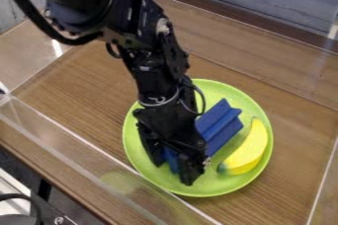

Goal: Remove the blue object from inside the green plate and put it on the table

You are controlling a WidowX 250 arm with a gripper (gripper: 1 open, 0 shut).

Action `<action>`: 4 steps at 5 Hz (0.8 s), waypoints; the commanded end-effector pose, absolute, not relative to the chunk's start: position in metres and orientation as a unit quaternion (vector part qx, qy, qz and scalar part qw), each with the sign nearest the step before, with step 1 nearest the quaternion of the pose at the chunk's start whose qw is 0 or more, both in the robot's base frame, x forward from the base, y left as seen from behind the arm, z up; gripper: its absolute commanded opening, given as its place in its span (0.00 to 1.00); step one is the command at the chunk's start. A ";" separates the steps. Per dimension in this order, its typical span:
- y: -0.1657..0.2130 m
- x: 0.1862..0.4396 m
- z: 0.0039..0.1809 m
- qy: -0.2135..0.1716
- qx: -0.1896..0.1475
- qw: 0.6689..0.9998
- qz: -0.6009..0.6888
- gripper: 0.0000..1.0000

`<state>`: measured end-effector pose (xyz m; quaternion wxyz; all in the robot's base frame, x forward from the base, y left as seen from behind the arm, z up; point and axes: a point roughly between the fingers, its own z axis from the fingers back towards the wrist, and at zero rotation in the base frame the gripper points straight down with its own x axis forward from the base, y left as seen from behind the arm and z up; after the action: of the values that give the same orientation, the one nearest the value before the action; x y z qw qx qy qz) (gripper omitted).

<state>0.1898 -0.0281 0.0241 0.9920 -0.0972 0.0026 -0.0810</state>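
The blue object (219,122) lies inside the green plate (142,152), a dark-blue ridged block at the plate's middle right, next to a yellow banana (250,148). My gripper (184,166) points down onto the plate at the left of the block, its black fingers around part of it. Its fingertips are low over the plate's near part, at the block's near end. The black arm hides the plate's centre-left. The brown wood-grain table (93,86) surrounds the plate.
Clear acrylic walls (59,142) border the tabletop on the near and left sides, and another runs along the right (326,120). The yellow banana lies along the plate's right rim. Bare wood stretches left and behind the plate.
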 end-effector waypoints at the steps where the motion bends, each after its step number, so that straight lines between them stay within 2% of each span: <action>1: -0.030 0.198 0.032 -0.004 -0.093 0.992 -0.086 0.00; 4: -0.038 0.216 0.038 -0.007 -0.089 0.993 -0.072 0.00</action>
<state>0.2065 -0.0371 0.0307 0.9935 -0.0917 0.0127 -0.0656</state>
